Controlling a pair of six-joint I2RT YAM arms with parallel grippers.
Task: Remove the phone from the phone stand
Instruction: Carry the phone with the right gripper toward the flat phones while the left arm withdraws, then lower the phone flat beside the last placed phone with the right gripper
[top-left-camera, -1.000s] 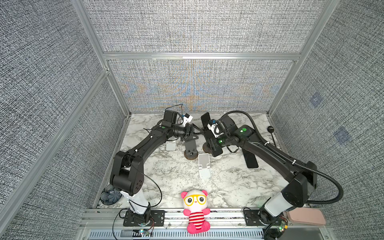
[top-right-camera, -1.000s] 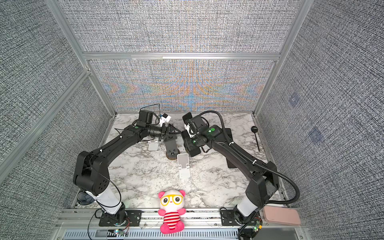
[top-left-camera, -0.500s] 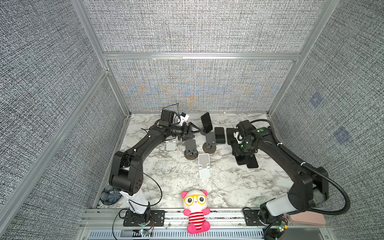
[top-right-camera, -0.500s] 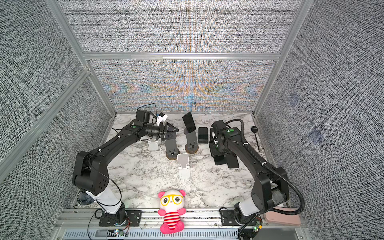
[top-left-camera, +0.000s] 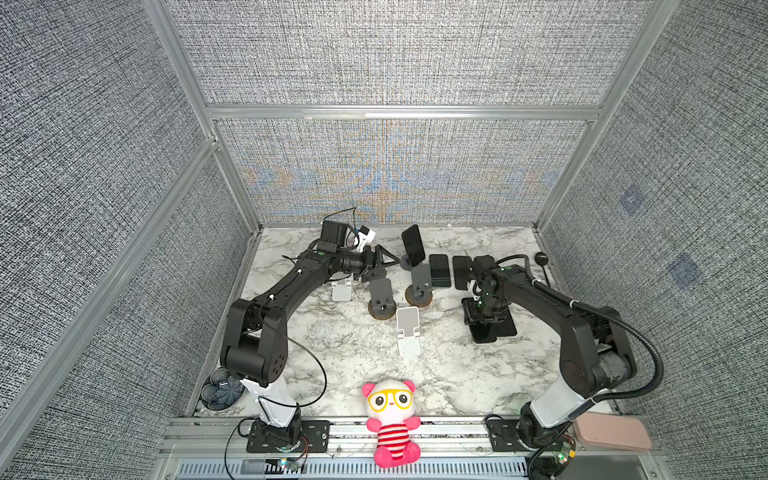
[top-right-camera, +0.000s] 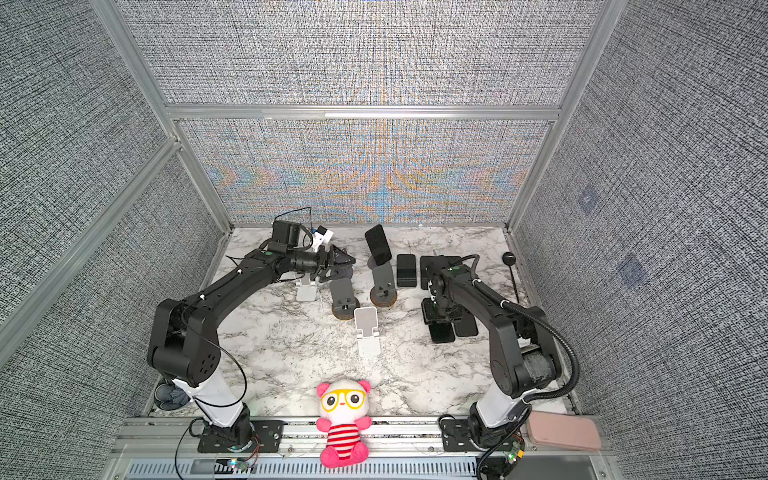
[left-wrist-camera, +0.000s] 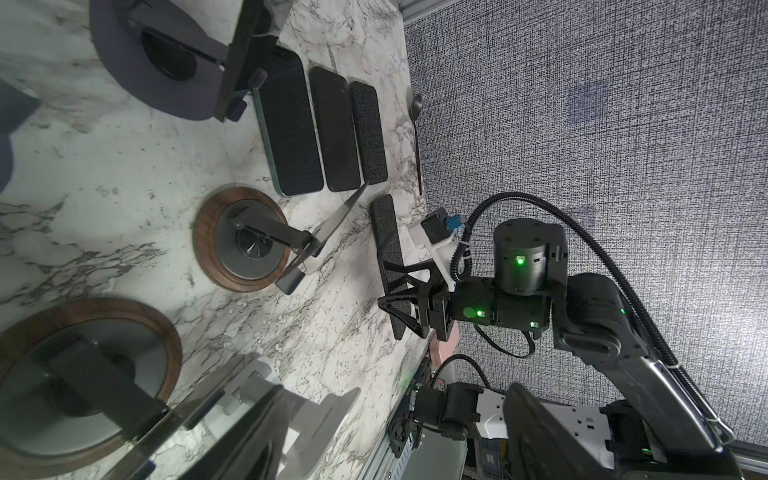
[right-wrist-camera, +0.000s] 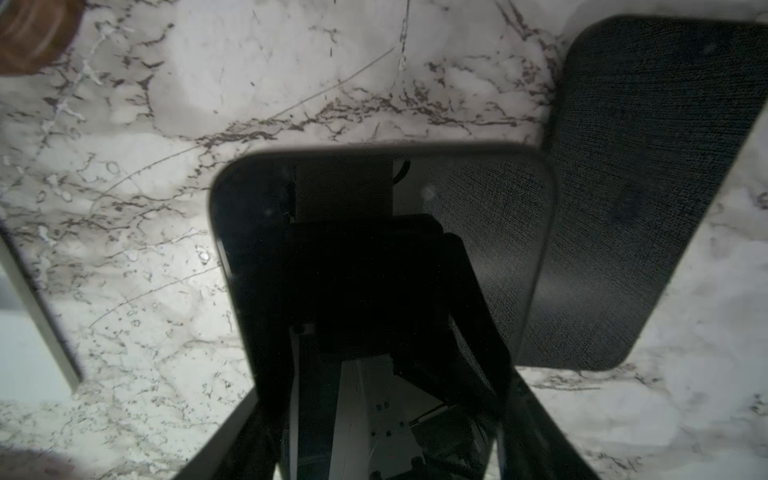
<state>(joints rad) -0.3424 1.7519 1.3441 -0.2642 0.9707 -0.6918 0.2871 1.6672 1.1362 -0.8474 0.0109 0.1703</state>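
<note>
My right gripper (top-left-camera: 484, 316) (right-wrist-camera: 382, 386) is shut on the black phone (top-left-camera: 483, 333) (right-wrist-camera: 374, 232), holding it low over the marble at the right, beside a second phone (top-left-camera: 505, 326) (right-wrist-camera: 648, 187) lying flat. The grey phone stand (top-left-camera: 419, 286) (left-wrist-camera: 249, 239) on its wooden base stands empty mid-table. My left gripper (top-left-camera: 382, 264) (left-wrist-camera: 395, 449) is open with nothing in it, next to a back stand (top-left-camera: 406, 262) that carries another black phone (top-left-camera: 413, 246). The left wrist view shows the held phone (left-wrist-camera: 384, 224) edge-on in the right gripper (left-wrist-camera: 392, 286).
Three phones (top-left-camera: 439, 270) (top-left-camera: 461, 272) lie flat at the back. A second wooden-based stand (top-left-camera: 381, 301) and two white stands (top-left-camera: 407, 330) (top-left-camera: 341, 291) stand in the middle. A black spoon (top-left-camera: 542, 266) lies at the right wall, a plush panda (top-left-camera: 392, 419) at the front rail.
My right arm carried the phone from the middle stand to the right and lowered it beside the flat phone. The left gripper opened a little wider and hardly moved.
</note>
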